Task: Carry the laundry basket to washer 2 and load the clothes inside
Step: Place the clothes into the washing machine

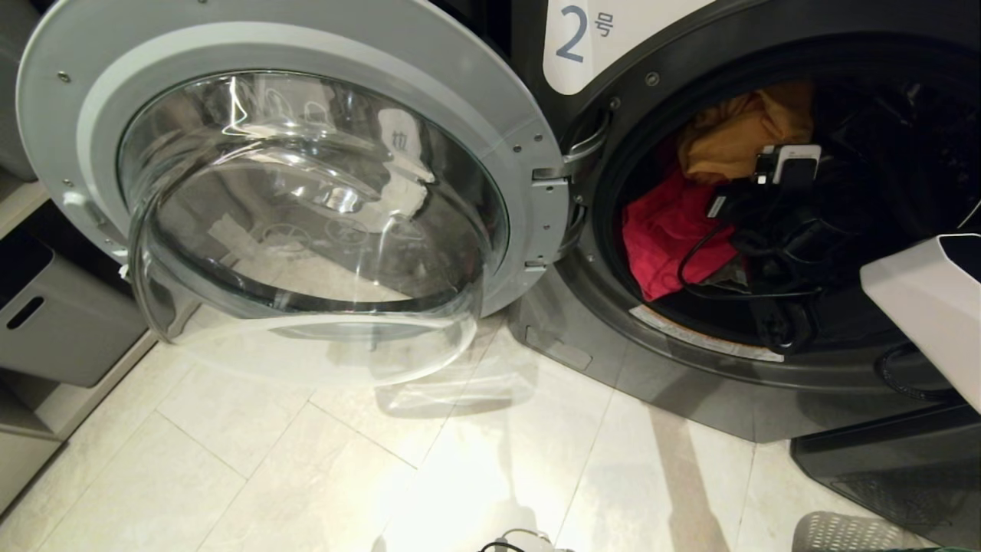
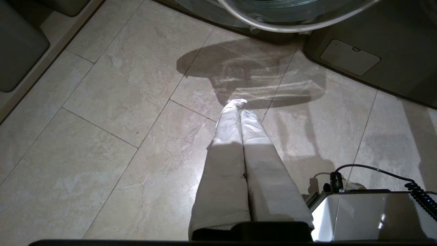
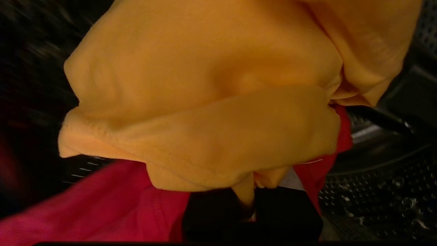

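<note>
Fingers of the right gripper (image 1: 755, 180) are deep inside washer 2 (image 1: 766, 230) on the head view, nipped tight on the clothes: the yellow-orange cloth (image 1: 736, 134) bunched above the red cloth (image 1: 667, 230). Its door (image 1: 299, 192) hangs wide open to the left, and a corner of the laundry basket (image 1: 843, 533) peeks in at near right. Over to the left wrist: left gripper (image 2: 239, 106) parked, wrapped fingers pressed together on nothing, over the floor (image 2: 102, 136). Right wrist: yellow-orange cloth fills the view, red beneath, pinched at the fingers, with the perforated drum (image 3: 375, 191) behind. Loading is underway, I'd say; next comes letting go, then drawing the arm out cleanly.
</note>
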Available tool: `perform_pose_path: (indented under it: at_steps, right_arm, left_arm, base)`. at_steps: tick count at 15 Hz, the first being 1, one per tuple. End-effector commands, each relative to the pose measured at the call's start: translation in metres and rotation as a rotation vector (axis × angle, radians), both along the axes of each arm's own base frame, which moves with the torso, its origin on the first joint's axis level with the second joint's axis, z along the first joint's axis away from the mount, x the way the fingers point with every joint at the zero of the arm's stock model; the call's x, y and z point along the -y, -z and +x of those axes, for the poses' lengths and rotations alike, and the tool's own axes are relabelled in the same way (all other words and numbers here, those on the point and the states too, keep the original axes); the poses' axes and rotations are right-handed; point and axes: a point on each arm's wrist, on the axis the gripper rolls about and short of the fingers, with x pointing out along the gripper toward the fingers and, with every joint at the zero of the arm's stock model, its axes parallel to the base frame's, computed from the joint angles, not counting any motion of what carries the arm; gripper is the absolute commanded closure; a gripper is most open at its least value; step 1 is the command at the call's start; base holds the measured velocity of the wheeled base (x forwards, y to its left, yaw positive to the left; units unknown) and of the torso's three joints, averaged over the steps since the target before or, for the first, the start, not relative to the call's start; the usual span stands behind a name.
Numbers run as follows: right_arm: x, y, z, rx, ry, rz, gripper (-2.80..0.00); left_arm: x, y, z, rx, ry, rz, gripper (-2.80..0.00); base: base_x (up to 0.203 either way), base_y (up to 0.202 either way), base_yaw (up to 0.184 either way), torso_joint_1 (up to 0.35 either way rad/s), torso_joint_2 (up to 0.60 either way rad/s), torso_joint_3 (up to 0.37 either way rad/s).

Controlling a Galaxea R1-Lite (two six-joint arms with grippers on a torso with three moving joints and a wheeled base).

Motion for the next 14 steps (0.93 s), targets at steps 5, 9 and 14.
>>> perform_pose_path:
  at_steps: [5, 9, 14]
  right_arm:
    - [0.012, 0.02, 0.024, 0.002, 0.07, -0.056, -2.8]
    - [0.012, 0.012, 0.02, 0.05, 0.075, -0.069, -2.8]
    - [0.013, -0.005, -0.001, 0.033, 0.065, -0.063, -2.8]
  left_arm:
    - [0.0, 0.0, 0.0, -0.002, 0.0, 0.0, 0.0]
    - [0.0, 0.0, 0.0, -0.002, 0.0, 0.0, 0.0]
    - [0.0, 0.0, 0.0, -0.002, 0.0, 0.0, 0.0]
  base:
    - [0.0, 0.0, 0.0, 0.0, 0.0, 0.0]
    - [0.0, 0.0, 0.0, 0.0, 0.0, 0.0]
    - [0.0, 0.0, 0.0, 0.0, 0.0, 0.0]
